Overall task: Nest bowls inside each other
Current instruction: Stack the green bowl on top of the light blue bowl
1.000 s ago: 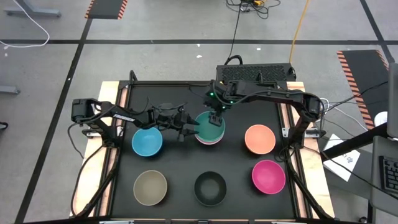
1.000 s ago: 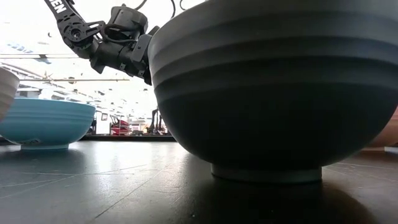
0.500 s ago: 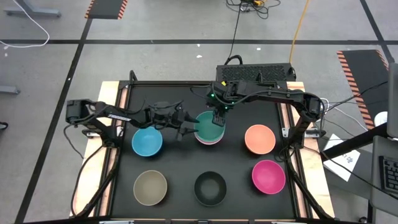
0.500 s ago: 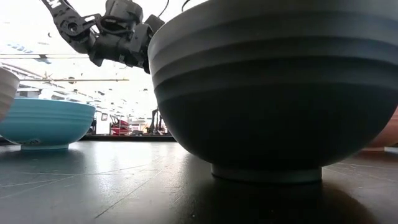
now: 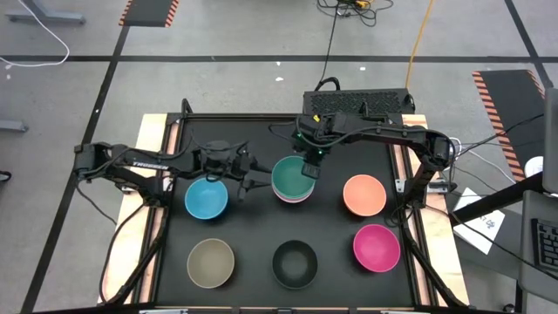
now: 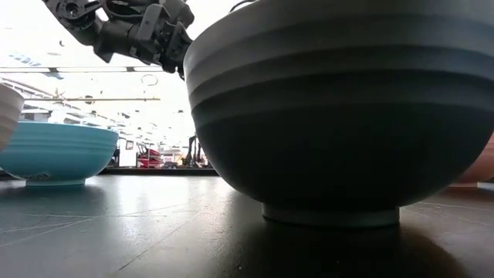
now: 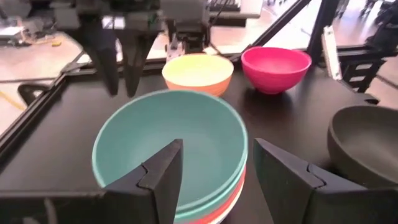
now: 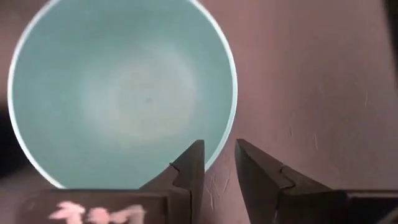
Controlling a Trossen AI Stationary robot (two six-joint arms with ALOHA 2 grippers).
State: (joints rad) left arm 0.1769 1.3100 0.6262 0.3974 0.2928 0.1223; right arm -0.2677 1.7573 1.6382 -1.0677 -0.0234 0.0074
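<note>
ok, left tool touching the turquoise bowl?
Apart. In the left wrist view the left tool is open, both fingers short of the turquoise bowl, empty-handed; the high view shows a gap.

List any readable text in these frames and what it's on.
No text reads fully.
White lettering on the left arm: too small to read.
Pink marks on the right hand's base: blurred.
Printed sheet beside the table: too small.
Bowls, including the teal stack: no lettering visible.
</note>
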